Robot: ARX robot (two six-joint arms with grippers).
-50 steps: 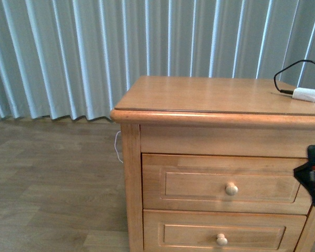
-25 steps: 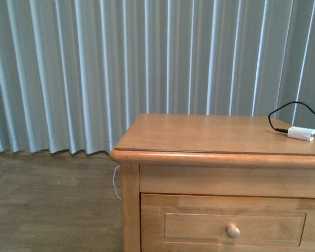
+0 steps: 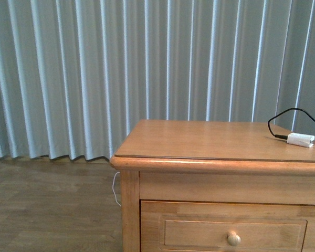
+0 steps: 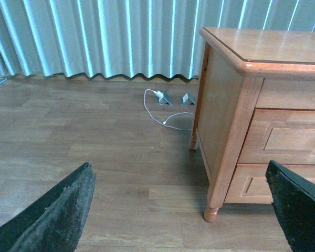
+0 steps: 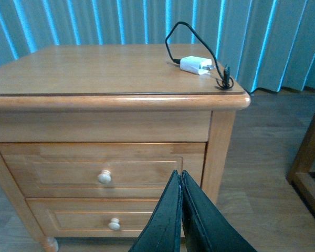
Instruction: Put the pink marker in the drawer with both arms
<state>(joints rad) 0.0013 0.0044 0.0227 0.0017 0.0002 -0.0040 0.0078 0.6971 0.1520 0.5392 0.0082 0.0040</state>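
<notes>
Light-oak drawer point(image 5: 102, 165) with its round knob is sitting closed; black left gripper point(image 4: 184, 210) is gaping wide over wood floor point(image 4: 94, 157), black right gripper point(image 5: 180, 181) pinching together, empty.

The nightstand point(image 3: 210, 142) stands in front of the curtain point(image 3: 94, 73). The adapter point(image 3: 300, 139) lies on its top, far right. The drawer point(image 5: 102, 170) sits above the lower drawer point(image 5: 113, 220).
</notes>
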